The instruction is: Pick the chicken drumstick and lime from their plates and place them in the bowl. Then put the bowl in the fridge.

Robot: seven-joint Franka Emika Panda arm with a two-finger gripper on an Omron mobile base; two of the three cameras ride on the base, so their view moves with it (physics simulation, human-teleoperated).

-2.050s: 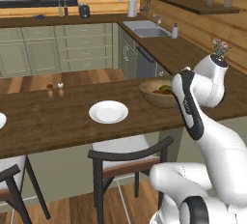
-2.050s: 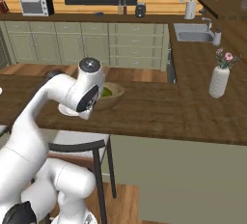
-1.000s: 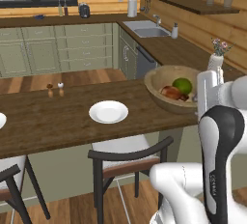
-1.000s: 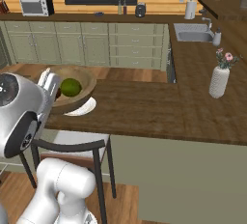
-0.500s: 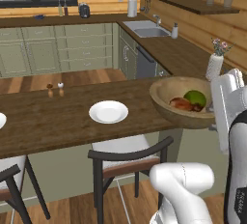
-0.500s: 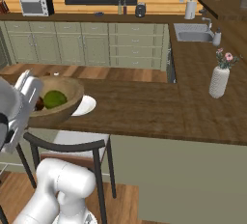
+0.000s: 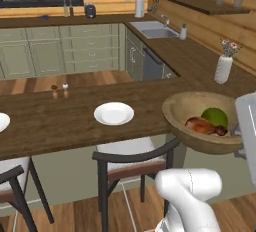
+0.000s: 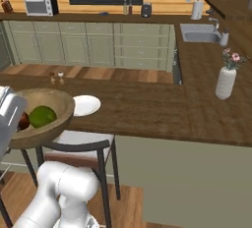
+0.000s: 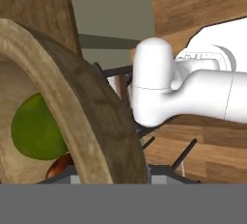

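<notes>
The bowl [image 7: 206, 125] hangs off the tabletop [image 7: 60, 121] edge, my jaws clamped narrow on its rim, lime [image 7: 215, 117] and chicken drumstick [image 7: 201, 125] inside; it has swung outward since earlier; beyond, a white plate [image 7: 114, 113] rests; no writing legible.

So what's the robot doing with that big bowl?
The robot arm is carrying the wooden bowl in the air, off the edge of the counter. Its fingers are clamped on the bowl's rim. The lime and the chicken drumstick are already inside. Both white plates on the counter are bare. Next comes the fridge.
</notes>
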